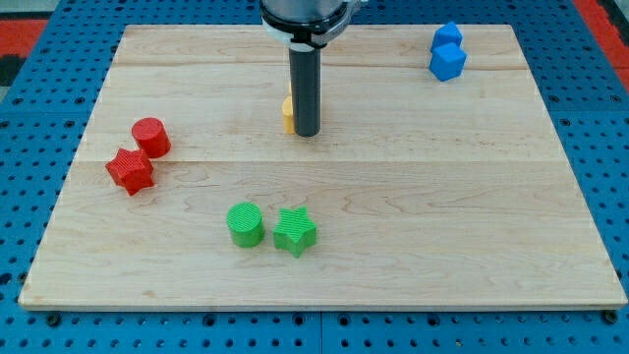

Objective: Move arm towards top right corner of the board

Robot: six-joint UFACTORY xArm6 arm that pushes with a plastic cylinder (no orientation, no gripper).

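My dark rod comes down from the view's top middle, and my tip (307, 133) rests on the wooden board (413, 197) a little above its centre. A yellow block (288, 113) is mostly hidden behind the rod, touching its left side; its shape cannot be made out. Two blue blocks sit near the board's top right corner: one (447, 36) just above the other (448, 62), touching. They lie far to the right of my tip.
A red cylinder (151, 136) and a red star (130, 170) sit at the view's left. A green cylinder (245, 224) and a green star (294, 231) sit below my tip. A blue pegboard (600, 147) surrounds the board.
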